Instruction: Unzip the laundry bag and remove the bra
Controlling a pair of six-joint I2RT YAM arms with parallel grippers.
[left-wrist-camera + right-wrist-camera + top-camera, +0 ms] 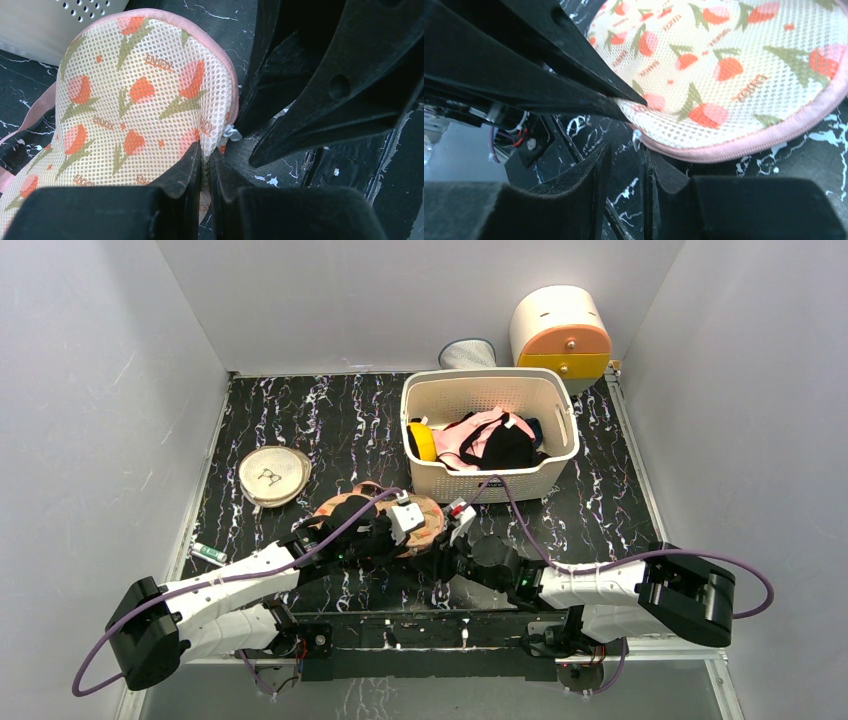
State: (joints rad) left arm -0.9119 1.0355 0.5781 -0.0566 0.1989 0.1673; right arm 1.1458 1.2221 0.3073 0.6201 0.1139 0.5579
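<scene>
The laundry bag (385, 515) lies in front of the basket (489, 480), still zipped. Its edge is pinched by the left gripper (205, 157); the right gripper (624, 155) is nearly closed beside the zipper pull (231, 131), which could easily be missed.

Laundry bag (135, 100) print: "ENJOY", repeated btwn tulip motifs.
Cream disc (272, 475) icon: black bra symbol, no txt.

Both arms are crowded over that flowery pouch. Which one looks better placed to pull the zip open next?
Probably the right: its end effector is nearly shut beside the zip pull at the pouch's rim. The left end effector is pinching the pouch's edge, apparently holding it.
</scene>
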